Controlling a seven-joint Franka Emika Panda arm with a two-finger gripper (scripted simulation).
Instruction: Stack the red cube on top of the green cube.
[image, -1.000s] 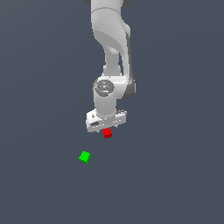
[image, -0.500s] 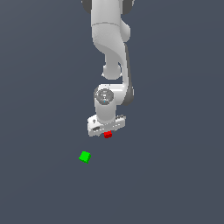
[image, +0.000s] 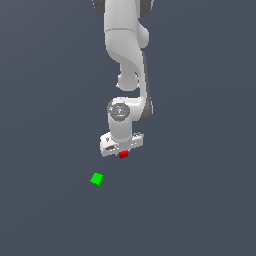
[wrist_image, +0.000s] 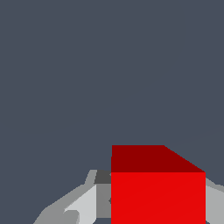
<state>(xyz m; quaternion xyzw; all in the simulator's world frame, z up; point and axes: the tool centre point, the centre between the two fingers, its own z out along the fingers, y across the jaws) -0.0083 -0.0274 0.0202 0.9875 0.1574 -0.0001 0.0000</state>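
The red cube (image: 123, 154) shows just under the white gripper (image: 122, 150), which points straight down on it. In the wrist view the red cube (wrist_image: 157, 192) fills the space between the two grey fingers (wrist_image: 94, 202), and both fingers lie against its sides, so the gripper is shut on it. The cube looks to be still at floor level. The green cube (image: 96, 179) lies alone on the floor, a short way off towards the exterior view's left and nearer the camera. It is out of the wrist view.
The white arm (image: 125, 45) rises from the gripper to the top of the exterior view. Plain dark grey floor (image: 200, 200) lies all around the two cubes.
The gripper has come down a little over the red cube, so less of the cube shows below it. Neither cube has moved.
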